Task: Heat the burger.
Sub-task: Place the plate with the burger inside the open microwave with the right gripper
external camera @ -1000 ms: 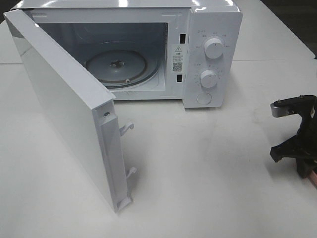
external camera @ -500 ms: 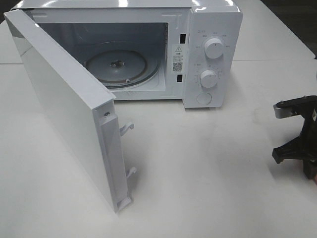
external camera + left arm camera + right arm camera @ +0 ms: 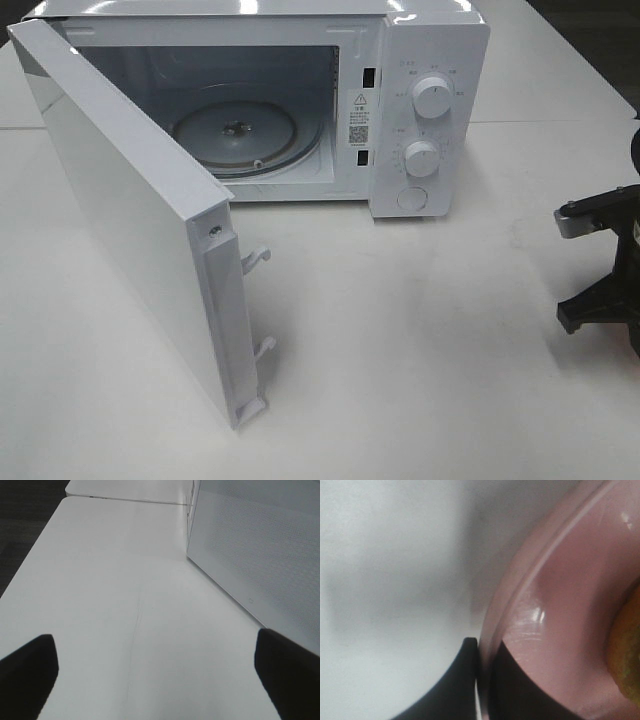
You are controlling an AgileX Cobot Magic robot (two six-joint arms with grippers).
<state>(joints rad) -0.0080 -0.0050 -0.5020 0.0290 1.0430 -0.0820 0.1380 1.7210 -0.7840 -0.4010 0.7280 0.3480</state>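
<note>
In the right wrist view, my right gripper (image 3: 482, 680) is shut on the rim of a round pink plate (image 3: 555, 605), with one dark finger (image 3: 452, 692) outside the rim and the other inside it, over the plate. Only a golden-brown edge of the burger (image 3: 627, 650) shows on that plate. From the high camera, plate and burger are out of view and only the right arm's black wrist (image 3: 605, 270) shows at the right edge. My left gripper (image 3: 160, 680) is open over bare table beside the microwave's open door.
The white microwave (image 3: 425, 100) stands at the back of the white table (image 3: 400, 380). Its door (image 3: 130, 220) is swung wide open toward the front left. The glass turntable (image 3: 235, 130) inside carries nothing. Two knobs sit on the right panel.
The right arm has slid a little to the right, toward the edge of the high view. Its jaws have closed on the plate rim. The left gripper stays open.
</note>
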